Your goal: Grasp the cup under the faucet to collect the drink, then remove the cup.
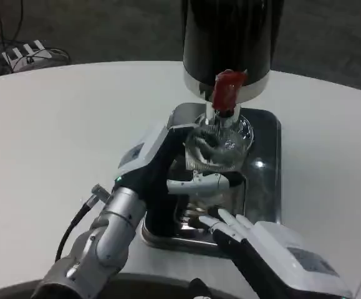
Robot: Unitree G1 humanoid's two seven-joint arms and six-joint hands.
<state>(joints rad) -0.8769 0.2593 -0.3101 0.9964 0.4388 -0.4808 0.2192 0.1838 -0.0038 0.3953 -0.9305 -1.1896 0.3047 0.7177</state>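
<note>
The left hand grips the cup under the faucet, right hand open and idle; filling and removal seemingly remain.

From my seat, the tight spot is under the red faucet lever — the black dispenser body overhangs the clear cup, so nothing goes straight up there. My left hand wraps the cup from the left, blocking that side. My right hand sits at the metal drip tray near edge, crowding the front. Open white table lies wide to the left — and to the far right too.
</note>
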